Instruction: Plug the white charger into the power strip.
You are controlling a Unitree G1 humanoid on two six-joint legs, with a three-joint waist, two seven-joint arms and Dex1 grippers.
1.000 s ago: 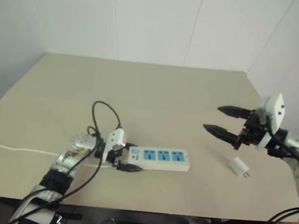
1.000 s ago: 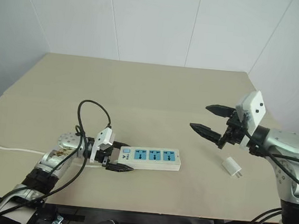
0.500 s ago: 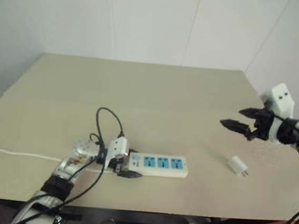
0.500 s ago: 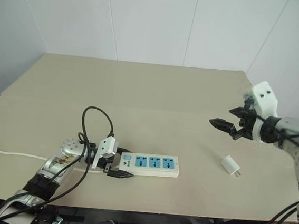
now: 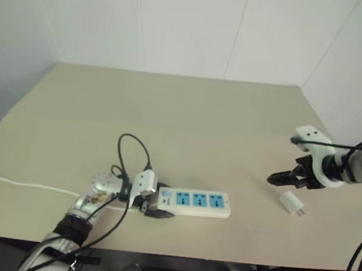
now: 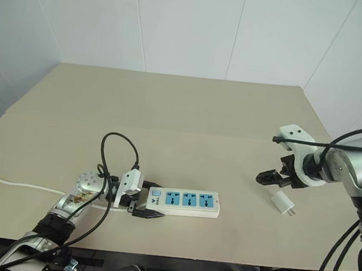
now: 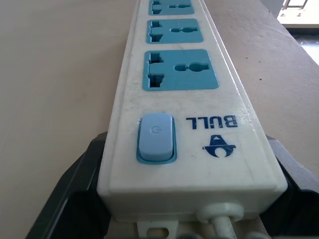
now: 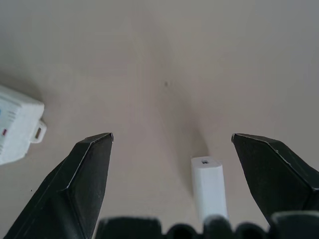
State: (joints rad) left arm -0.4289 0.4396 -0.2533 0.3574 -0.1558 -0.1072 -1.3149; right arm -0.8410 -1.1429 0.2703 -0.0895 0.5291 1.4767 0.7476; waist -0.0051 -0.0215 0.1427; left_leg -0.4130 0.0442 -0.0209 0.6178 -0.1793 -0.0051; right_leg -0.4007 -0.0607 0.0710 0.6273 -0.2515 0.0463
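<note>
A pale beige table (image 6: 190, 111) stands in a corner of plain white panelled walls (image 6: 191, 27).

The white charger (image 6: 283, 203) lies on its side on the bare tabletop toward the right edge, metal prongs pointing to the table's near-right corner. In the right wrist view it (image 8: 208, 186) sits between the two black fingers (image 8: 79, 184) and touches neither; no writing can be made out on it.

The right gripper (image 6: 272, 177) hangs just above and to the left of the charger, tilted down toward the table, its jaws spread wide with nothing between them but the charger below. The forearm reaches in from the right edge, with a white camera block (image 6: 294, 135) on top.

Well apart to the left, the power strip (image 6: 181, 201) lies flat near the front edge, long side running left to right. In the left wrist view its top (image 7: 184, 94) reads "BULL" beside a small dark logo, next to a light blue switch (image 7: 156, 137), then three blue socket panels in a row.

The left gripper (image 6: 143, 207) is clamped on the strip's switch end, black fingers (image 7: 75, 184) pressed against both long sides. That arm comes up from the lower left, nearly level, with a black cable (image 6: 117, 148) looping above the wrist. The strip's thin white cord (image 6: 9, 182) trails off to the left edge.
</note>
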